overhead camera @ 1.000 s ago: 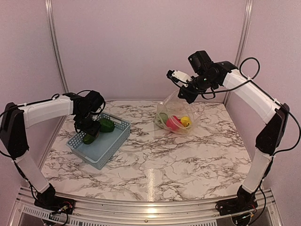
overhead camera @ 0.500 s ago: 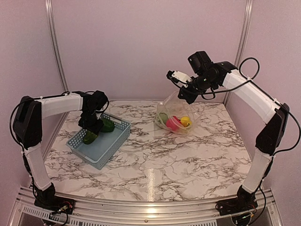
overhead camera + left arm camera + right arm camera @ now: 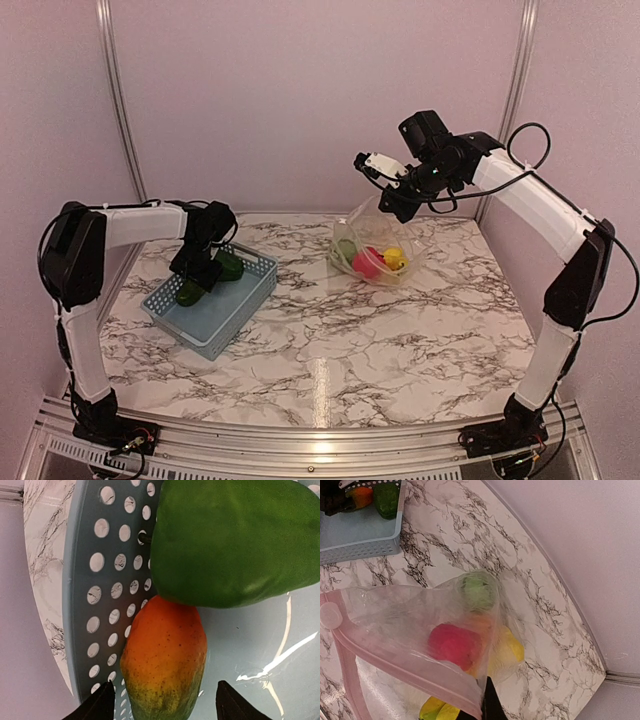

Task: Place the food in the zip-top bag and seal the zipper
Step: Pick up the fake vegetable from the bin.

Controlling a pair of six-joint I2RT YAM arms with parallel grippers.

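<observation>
Since the frame one second ago, the left arm has folded its elbow in toward the left edge of the worktop [image 3: 330, 350]. The left gripper [image 3: 197, 272] has lowered into the basket [image 3: 228, 308]. The right arm has not shifted.

**Gripper state**
- Left gripper [image 3: 165, 705]: its fingers are spread and hold nothing. They sit on either side of the green end of the green-orange piece [image 3: 165, 655].
- Right gripper [image 3: 398, 203]: its fingers are pressed together on the mouth edge of the zip-top bag [image 3: 375, 245] and hold it raised.

**Location of task items**
- The bag hangs near the far edge, toward the far-right corner, with its bottom resting on the worktop.
- The basket sits by the left edge, toward the far-left corner.

**Progress**
1. Done: the red apple [image 3: 452, 645], striped melon [image 3: 477, 591], yellow pear [image 3: 507, 647] and banana [image 3: 437, 711] are inside the bag.
2. Left: the green piece [image 3: 235, 540] and the green-orange piece lie touching each other in the basket. You judge that both must be moved to the bag.
3. Left: the zipper [image 3: 400, 667] is unsealed and the mouth is open. Sealing comes last.

**Markings**
You can read no brand, label or writing in any view.
</observation>
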